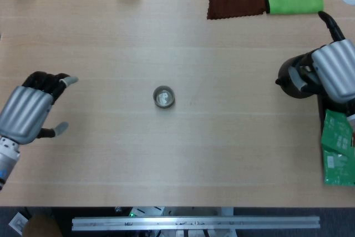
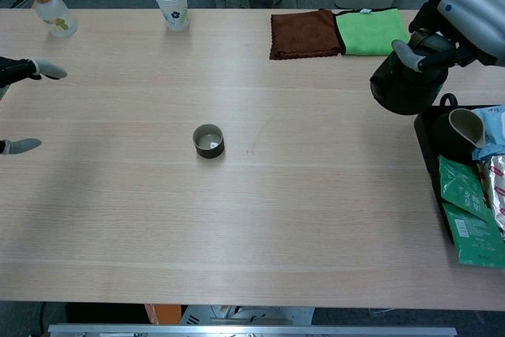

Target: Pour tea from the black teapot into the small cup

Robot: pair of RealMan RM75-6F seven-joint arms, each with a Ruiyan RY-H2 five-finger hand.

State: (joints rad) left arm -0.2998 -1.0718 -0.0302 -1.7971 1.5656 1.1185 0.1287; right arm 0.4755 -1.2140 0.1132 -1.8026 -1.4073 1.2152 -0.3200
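Pale wood-grain table [image 2: 316, 219] fills both views, with a brown cloth [image 2: 304, 35] and a green cloth [image 2: 368, 30] lying side by side at the far edge and a paper cup [image 2: 172, 4] further left along it. At the far right, the right hand [image 2: 465, 17] is clamped on the black teapot [image 2: 404, 88], fingers wrapped around its upper part where the handle would be; the pot appears lifted off the table, just left of a dark tray [image 2: 431, 144]. The small cup [image 2: 209, 141] stands upright near the middle of the table, well apart from the pot. Low at the left, the left hand [image 1: 26, 112] hangs with fingers spread, holding nothing. The teapot looks rigid and probably heavy for its size, more so if filled, and its straight-sided body would likely slip in a grasp, so the handle is the sound hold. The cup seems light and easily knocked, and its narrow mouth calls for a slow, careful tilt of the spout.
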